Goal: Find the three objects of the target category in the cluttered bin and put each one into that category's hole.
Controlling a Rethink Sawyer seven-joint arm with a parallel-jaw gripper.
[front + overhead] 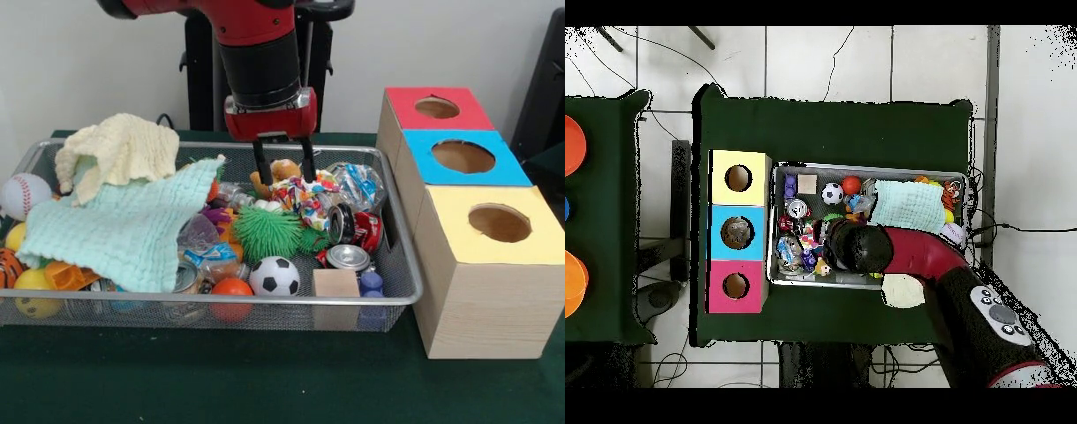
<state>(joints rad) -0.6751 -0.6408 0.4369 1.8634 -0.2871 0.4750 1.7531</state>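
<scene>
The silver wire-mesh bin (pixel 402 300) is full of clutter; it also shows in the overhead view (pixel 865 167). My gripper (pixel 285 170) is open and empty. It hangs just above the toys at the bin's back middle, over a brown toy (pixel 284 170). A see-through bottle with blue-and-white print (pixel 357 184) lies at the back right of the bin, right of my gripper. Another crumpled clear bottle (pixel 212 256) lies beside the mint cloth. The blue-surround hole (pixel 463 156) is on the middle wooden box (pixel 738 233). In the overhead view my arm (pixel 855 245) hides the gripper.
A mint cloth (pixel 132 225) and a cream cloth (pixel 119 146) cover the bin's left half. Two drink cans (pixel 349 226), a green spiky ball (pixel 267 232), a soccer ball (pixel 274 276) and a wooden block (pixel 335 283) lie nearby. The red-surround hole (pixel 437 108) and yellow-surround hole (pixel 500 223) flank the blue one.
</scene>
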